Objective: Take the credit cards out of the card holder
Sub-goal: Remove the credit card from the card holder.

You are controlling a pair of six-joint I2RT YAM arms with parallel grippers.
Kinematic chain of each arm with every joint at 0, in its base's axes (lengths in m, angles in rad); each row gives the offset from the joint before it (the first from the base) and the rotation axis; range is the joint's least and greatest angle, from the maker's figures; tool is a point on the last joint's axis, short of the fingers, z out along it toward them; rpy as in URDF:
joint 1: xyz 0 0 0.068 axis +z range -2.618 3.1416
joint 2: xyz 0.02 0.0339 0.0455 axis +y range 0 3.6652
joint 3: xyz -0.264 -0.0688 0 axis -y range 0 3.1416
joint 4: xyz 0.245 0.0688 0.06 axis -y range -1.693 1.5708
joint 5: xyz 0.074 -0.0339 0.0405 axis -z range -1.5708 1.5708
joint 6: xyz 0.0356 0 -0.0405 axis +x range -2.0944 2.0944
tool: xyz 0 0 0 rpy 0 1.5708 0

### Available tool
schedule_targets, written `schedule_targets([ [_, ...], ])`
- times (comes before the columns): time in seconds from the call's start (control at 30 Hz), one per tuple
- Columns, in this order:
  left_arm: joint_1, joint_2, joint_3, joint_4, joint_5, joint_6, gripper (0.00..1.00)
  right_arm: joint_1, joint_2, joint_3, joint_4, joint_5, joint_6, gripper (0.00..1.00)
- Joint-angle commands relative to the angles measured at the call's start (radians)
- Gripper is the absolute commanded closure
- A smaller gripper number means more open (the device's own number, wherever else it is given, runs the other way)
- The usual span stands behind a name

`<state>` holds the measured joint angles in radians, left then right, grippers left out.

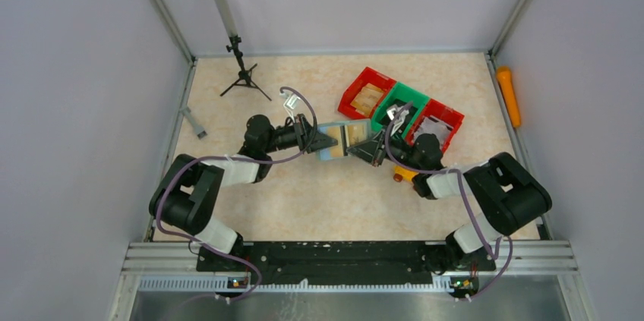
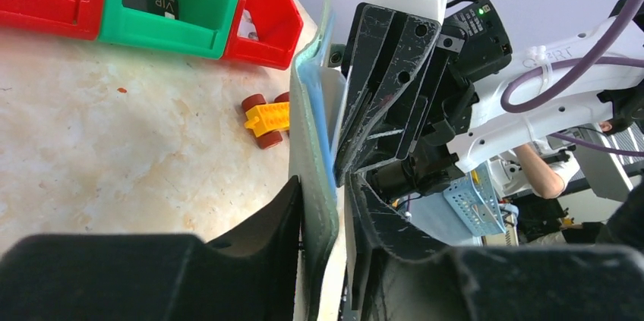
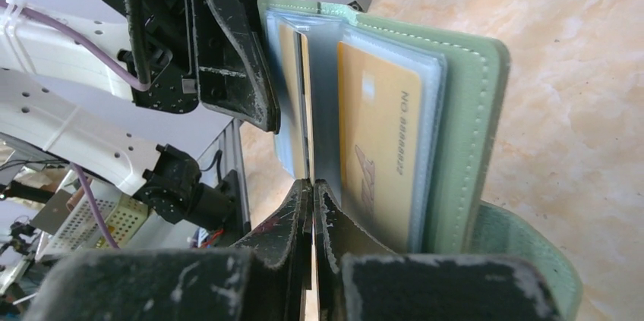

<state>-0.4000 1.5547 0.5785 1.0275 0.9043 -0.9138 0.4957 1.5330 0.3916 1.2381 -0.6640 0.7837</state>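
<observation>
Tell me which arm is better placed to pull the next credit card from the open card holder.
Right. The right end effector is shut at an inner sleeve's edge beside the orange credit card; the left end effector holds the card holder by its cover, bracing it.

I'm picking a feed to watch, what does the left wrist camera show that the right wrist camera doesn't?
Only the left wrist view: the yellow toy car, green bin, red bins, and the card holder edge-on. Only the right wrist view: the holder's open inside with a tan-orange card face-on. Both: the holder, the left gripper straddling it, the right gripper shut on an inner leaf.
</observation>
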Motion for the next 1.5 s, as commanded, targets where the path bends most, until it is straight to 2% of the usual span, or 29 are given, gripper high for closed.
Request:
schedule_targets([
  [0.0,-0.005,-0.039,-0.003,0.048,0.026,0.016,0.73,-0.026,-0.020,-0.009,0.109,0.012,0.021,1.00],
  [0.17,-0.005,-0.035,-0.003,0.053,0.028,0.011,0.98,-0.026,-0.008,-0.003,0.135,-0.019,0.030,0.99],
  [0.23,-0.006,-0.030,0.000,0.053,0.030,0.010,1.00,-0.026,-0.002,-0.003,0.153,-0.029,0.037,0.81],
  [0.27,-0.007,-0.026,0.003,0.048,0.033,0.010,1.00,-0.026,-0.001,-0.003,0.157,-0.031,0.039,0.75],
  [0.33,-0.007,-0.013,0.010,0.053,0.044,0.000,1.00,-0.026,-0.002,-0.004,0.158,-0.031,0.039,0.69],
  [0.47,-0.012,0.007,0.017,0.082,0.060,-0.018,1.00,-0.026,-0.001,-0.004,0.159,-0.032,0.039,0.71],
  [0.63,-0.016,0.010,0.020,0.091,0.065,-0.025,1.00,-0.026,-0.001,-0.004,0.165,-0.034,0.043,0.91],
  [0.73,-0.016,0.008,0.018,0.091,0.063,-0.025,0.99,-0.026,-0.001,-0.006,0.169,-0.030,0.045,1.00],
  [0.83,-0.007,-0.013,0.004,0.068,0.035,-0.011,0.90,-0.034,-0.005,-0.012,0.154,-0.012,0.042,1.00],
  [0.97,0.007,-0.037,-0.016,0.063,0.016,-0.005,0.88,-0.057,-0.011,-0.025,0.145,0.012,0.047,1.00],
  [1.1,0.007,-0.013,-0.009,0.100,0.030,-0.032,0.99,-0.059,-0.004,-0.017,0.160,-0.019,0.053,1.00],
  [1.17,0.007,0.007,-0.006,0.132,0.042,-0.057,1.00,-0.059,0.002,-0.016,0.181,-0.032,0.063,1.00],
  [1.27,0.004,0.021,-0.002,0.162,0.054,-0.077,1.00,-0.058,0.019,-0.014,0.219,-0.052,0.082,0.81],
  [1.47,-0.013,0.027,0.011,0.166,0.075,-0.077,1.00,-0.056,0.054,-0.008,0.281,-0.082,0.120,0.72],
])
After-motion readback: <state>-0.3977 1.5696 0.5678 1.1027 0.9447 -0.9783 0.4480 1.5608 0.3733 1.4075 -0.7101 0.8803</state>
